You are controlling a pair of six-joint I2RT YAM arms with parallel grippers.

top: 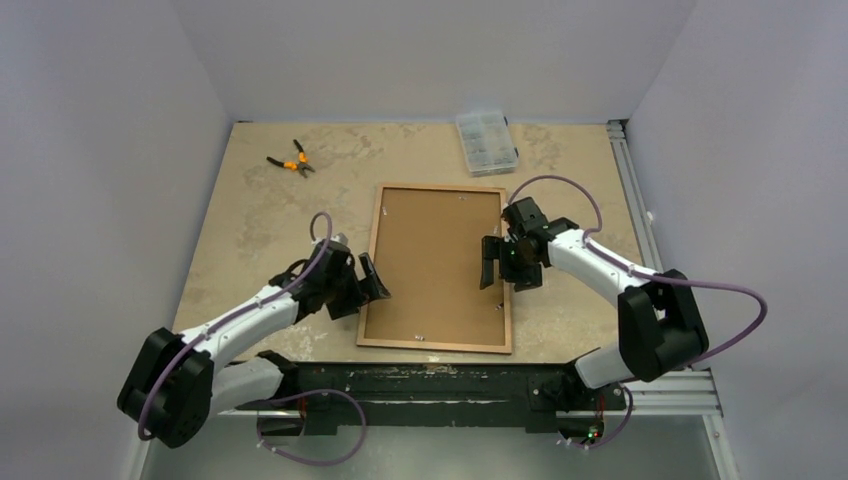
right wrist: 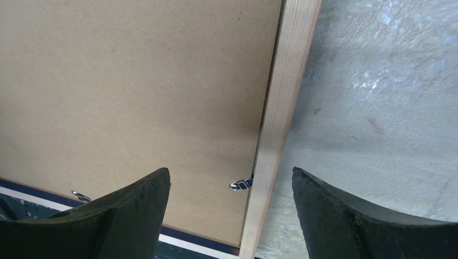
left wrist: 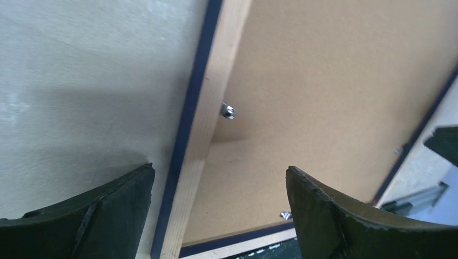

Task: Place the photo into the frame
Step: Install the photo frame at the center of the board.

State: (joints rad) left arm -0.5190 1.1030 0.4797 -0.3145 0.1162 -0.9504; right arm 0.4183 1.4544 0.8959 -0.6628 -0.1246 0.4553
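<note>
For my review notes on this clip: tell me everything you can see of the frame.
The frame lies flat on the table, back side up, long sides running away from the arms. Its thin rails look like light wood with a dark blue outer edge. A plain brown backing board fills it, with small metal tabs along the inner edge. The left hand and right hand hang open over its left and right rails; neither grips it.

Top view high above the table (top: 260, 220), both wrist views close over opposite rails of the frame (top: 371, 265)
</note>
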